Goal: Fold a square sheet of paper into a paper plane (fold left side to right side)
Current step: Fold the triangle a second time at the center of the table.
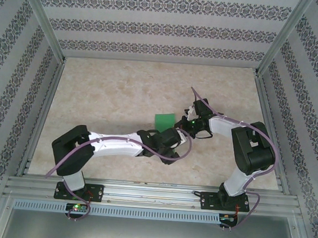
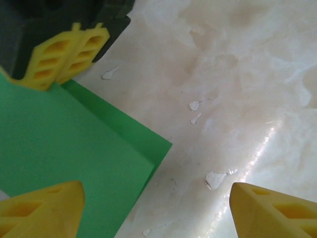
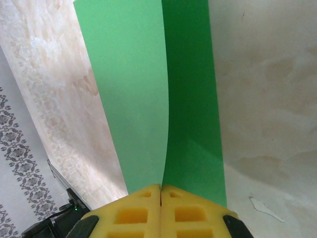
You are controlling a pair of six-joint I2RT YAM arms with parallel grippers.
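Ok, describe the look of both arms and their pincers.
The left arm and right arm have white shell links between bulky black joints, on black bases bolted to an aluminium rail. A purplish cable runs along each. A green light glows at the right wrist. The left pincer and right pincer have blocky yellow fingers with rectangular cut-out pockets.

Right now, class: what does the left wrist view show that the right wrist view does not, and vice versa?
Left wrist view: the left gripper, fingers wide apart. Right wrist view: the patterned wall. Both: the folded green paper, the marbled table, and the right gripper, shut, at the paper's edge.
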